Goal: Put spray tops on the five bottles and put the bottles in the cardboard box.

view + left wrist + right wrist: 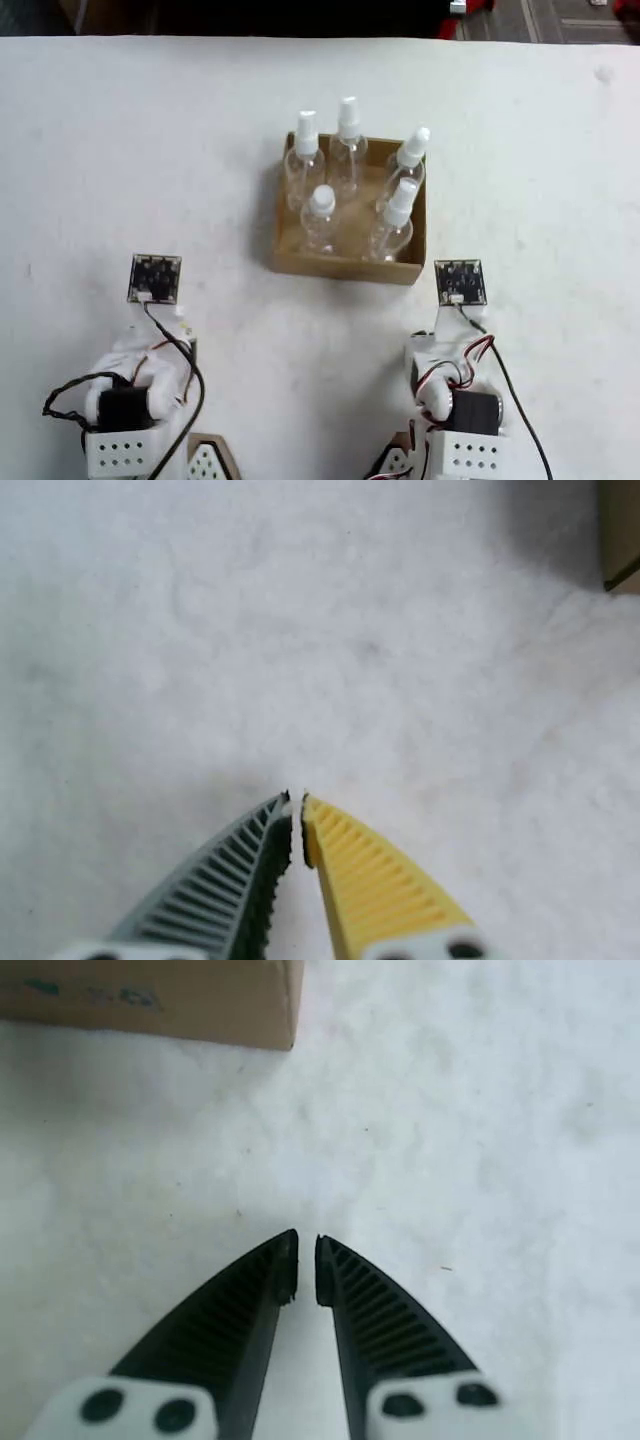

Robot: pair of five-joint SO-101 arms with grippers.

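The left gripper (295, 798) is seen with its grey and yellow jaws drawn together on nothing, over the bare white table (200, 630). The right gripper (306, 1238) is likewise closed and empty, its black jaws all but touching. Both are parked at the near side of the table, well apart from each other, and the cardboard box (345, 266) lies beyond and between them. Inside the box five clear bottles (347, 160) are stood upright, three along the far wall and two nearer the front wall, and each is fitted with a white spray top (348, 112), save the front-left one, which has a plain white cap. Whether every top is fully seated cannot be told. The task is therefore judged to be as good as finished, and the step in hand is taken to be a rest clear of the load. It is done well if the closed jaws are left away from the box, since the tall, light bottles could be toppled by a brush against the cardboard wall.
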